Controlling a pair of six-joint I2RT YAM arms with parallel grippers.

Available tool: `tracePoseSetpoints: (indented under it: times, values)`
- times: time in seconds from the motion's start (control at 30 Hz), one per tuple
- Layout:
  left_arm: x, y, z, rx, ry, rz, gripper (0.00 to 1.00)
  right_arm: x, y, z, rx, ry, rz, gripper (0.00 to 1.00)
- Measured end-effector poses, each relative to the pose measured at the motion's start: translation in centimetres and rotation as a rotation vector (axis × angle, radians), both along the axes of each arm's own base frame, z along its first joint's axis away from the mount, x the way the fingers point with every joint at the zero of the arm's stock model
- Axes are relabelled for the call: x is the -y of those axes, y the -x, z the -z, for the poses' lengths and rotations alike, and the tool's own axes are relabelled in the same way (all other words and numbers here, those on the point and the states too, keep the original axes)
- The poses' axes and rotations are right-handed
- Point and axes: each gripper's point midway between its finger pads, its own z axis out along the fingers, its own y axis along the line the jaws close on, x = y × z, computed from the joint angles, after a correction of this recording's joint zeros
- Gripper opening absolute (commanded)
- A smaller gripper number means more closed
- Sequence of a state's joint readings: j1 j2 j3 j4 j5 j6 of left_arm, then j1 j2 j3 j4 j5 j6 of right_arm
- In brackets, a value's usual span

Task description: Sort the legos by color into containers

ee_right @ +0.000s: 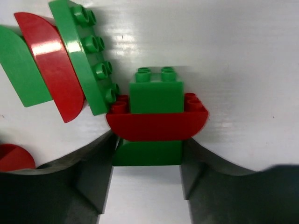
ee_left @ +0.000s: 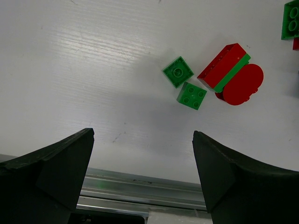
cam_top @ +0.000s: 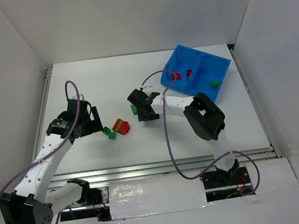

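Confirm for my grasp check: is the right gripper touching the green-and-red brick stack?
Touching. Right wrist view: the right gripper squeezes the brick stack, no gap either side.

White table (cam_top: pixel 91 75): blue bin (cam_top: pixel 178 60) sits far-R; green legos (cam_top: pixel 108 133), red/green stack (cam_top: pixel 121 126), green/red block (cam_top: pixel 134 109) are laid nr ctr.

We see a white table (cam_top: pixel 108 84), white back wall (cam_top: pixel 128 17), aluminum rail (cam_top: pixel 145 170) low in frame, and 1 silver tape patch (cam_top: pixel 156 197) bottom center.

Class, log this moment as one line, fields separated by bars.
left end effector open | right end effector shut on green-red stack | blue bin part-filled
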State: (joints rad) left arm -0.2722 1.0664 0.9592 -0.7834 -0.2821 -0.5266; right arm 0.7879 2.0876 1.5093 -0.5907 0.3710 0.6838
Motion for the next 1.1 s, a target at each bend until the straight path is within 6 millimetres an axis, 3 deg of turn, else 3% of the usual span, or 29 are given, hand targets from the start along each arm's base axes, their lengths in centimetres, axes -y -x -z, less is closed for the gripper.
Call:
tracePoseSetpoints:
  times: [0.07, 0.23, 0.33, 0.43, 0.57, 0.67, 0.73, 0.83, 0.9, 1.1]
  values:
    - [0.0, 0.0, 0.0, 0.0, 0.0, 0.001, 0.99, -0.1, -0.3, 0.0, 0.023, -0.011, 0.002, 0.46]
    - [0.2, 0.0, 0.1, -0.005, 0.006, 0.007, 0.99, 1.0, 0.5, -0.1, 0.061, -0.026, -0.019, 0.3]
    - [0.4, 0.1, 0.0, -0.022, 0.014, 0.018, 1.0, 2.1, 1.7, -0.5, 0.068, -0.016, -0.078, 0.3]
    - [1.4, -0.3, -1.2, -0.034, 0.051, 0.044, 1.0, 2.7, 3.3, -2.7, 0.087, -0.049, -0.187, 0.3]
    - [5.4, -2.3, -5.4, 0.008, 0.218, 0.148, 1.0, 1.5, 6.5, -9.4, 0.164, -0.22, -0.451, 0.31]
    - [10.3, -3.2, -8.2, 0.017, 0.428, 0.271, 1.0, 0.0, 8.8, -14.9, 0.253, -0.346, -0.654, 0.29]
    - [13.7, -3.0, -9.0, -0.023, 0.557, 0.356, 0.99, -0.7, 10.0, -17.0, 0.276, -0.395, -0.756, 0.28]
    - [17.5, -2.0, -9.4, -0.106, 0.699, 0.44, 1.0, -1.3, 11.6, -17.6, 0.26, -0.434, -0.857, 0.28]
    - [19.0, -1.2, -9.5, -0.156, 0.768, 0.475, 1.0, -1.3, 12.4, -17.6, 0.24, -0.447, -0.892, 0.28]
    - [20.7, 0.4, -9.7, -0.242, 0.897, 0.509, 0.99, -1.2, 13.6, -19.3, 0.268, -0.483, -0.946, 0.28]
